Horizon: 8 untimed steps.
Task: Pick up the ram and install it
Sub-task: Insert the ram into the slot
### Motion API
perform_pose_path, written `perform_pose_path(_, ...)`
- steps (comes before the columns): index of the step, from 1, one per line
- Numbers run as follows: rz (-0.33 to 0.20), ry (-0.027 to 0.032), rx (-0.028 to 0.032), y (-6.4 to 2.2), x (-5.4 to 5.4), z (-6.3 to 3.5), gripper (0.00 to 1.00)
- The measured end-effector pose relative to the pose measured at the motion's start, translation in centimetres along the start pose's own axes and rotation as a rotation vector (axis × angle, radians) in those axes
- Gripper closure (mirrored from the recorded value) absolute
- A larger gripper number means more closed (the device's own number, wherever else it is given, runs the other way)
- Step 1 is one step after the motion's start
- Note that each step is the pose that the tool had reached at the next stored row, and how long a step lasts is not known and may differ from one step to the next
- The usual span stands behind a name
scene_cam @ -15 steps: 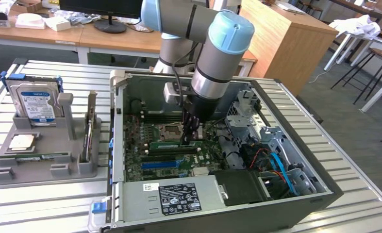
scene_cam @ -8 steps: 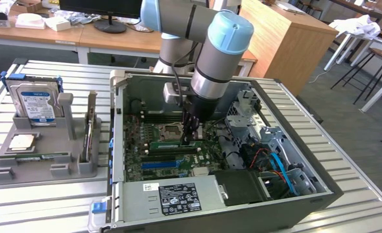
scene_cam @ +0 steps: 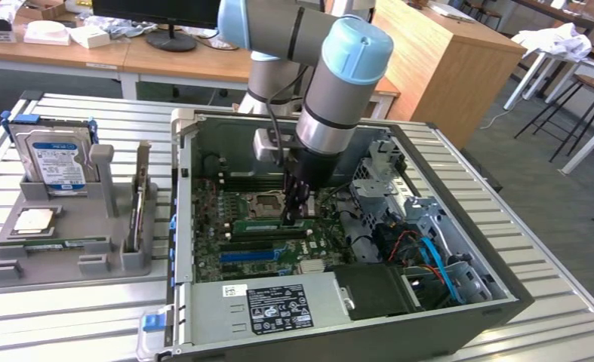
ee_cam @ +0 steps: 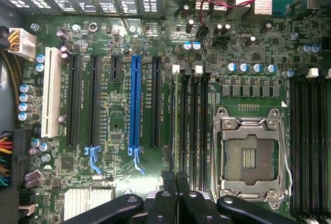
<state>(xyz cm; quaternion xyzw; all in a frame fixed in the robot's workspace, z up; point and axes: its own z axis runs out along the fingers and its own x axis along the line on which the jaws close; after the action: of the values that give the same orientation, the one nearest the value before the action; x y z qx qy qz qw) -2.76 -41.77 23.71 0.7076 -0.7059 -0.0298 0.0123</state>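
Pressed nearly together, the jaws of the black gripper (scene_cam: 294, 215) are pinching the long, thin green ram stick (scene_cam: 256, 225) by its top edge. The stick is standing on edge on the green motherboard (scene_cam: 214, 219) inside the open grey computer case (scene_cam: 428, 328), at 6 o'clock from the square silver processor socket (scene_cam: 266, 202) in the exterior view.

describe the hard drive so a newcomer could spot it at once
Start at the open computer case and look to the exterior view's left, to the grey holder. The hard drive stands upright at its far end, the only piece there with a blue-and-white label.
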Motion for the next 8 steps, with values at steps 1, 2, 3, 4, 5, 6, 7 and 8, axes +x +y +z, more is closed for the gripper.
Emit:
perform_pose_path(1,0.000,0.0001,0.0007,0.00,0.00,0.02,0.89)
perform_pose_path(2,-0.001,0.0000,0.0015,0.00,0.00,0.05,0.89)
perform_pose_path(3,-0.001,-0.0001,0.0025,0.01,0.00,0.08,0.89)
perform_pose_path(4,-0.002,0.0000,0.0035,0.01,0.00,0.10,0.89)
perform_pose_path(5,-0.002,0.0001,0.0036,0.01,0.00,0.10,0.89)
perform_pose_path(6,-0.002,0.0001,0.0036,0.01,0.00,0.10,0.89)
perform_pose_path(7,-0.002,0.0001,0.0037,0.01,0.00,0.10,0.89)
perform_pose_path(8,-0.003,0.0001,0.0036,0.01,0.00,0.11,0.89)
